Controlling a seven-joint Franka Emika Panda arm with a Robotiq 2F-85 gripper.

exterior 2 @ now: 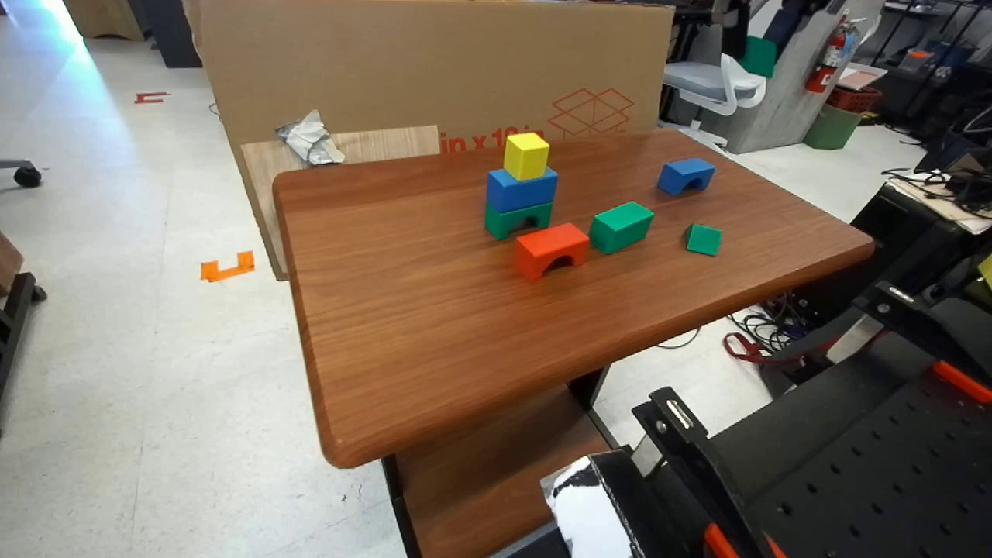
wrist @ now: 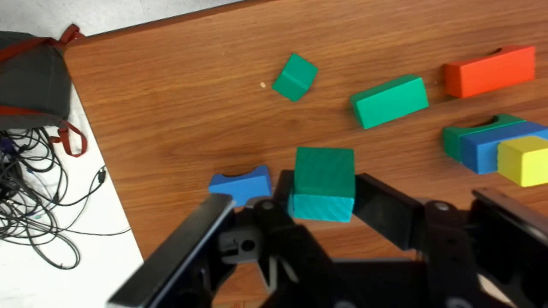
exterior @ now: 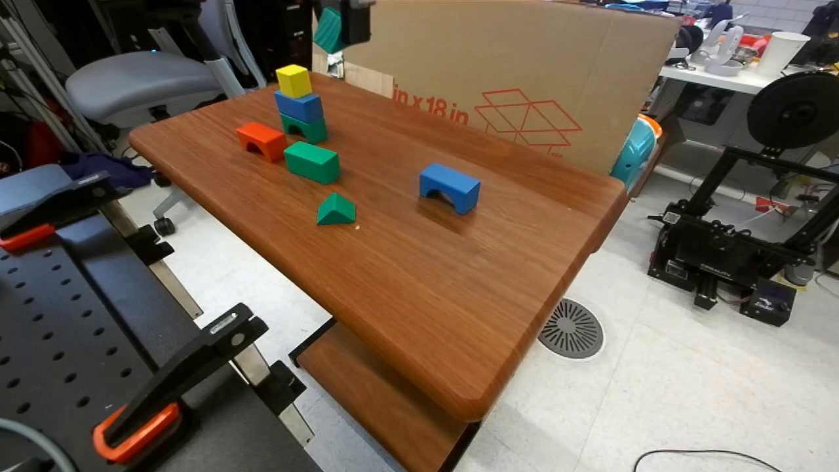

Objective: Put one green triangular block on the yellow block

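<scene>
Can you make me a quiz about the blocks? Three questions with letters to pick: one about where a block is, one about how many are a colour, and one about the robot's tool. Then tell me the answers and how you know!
1. Where is the yellow block in the stack?
A. At the bottom
B. In the middle
C. At the top

2. How many of the blocks are blue?
A. One
B. Two
C. Five

3. How is the tool?
A. Closed on a green block
B. Wide open, holding nothing
C. Closed, holding nothing

Answers:
1: C, both exterior views show it highest.
2: B, one blue block is in the stack and a blue arch stands apart.
3: A, the wrist view shows it pinching the block from both sides.
</scene>
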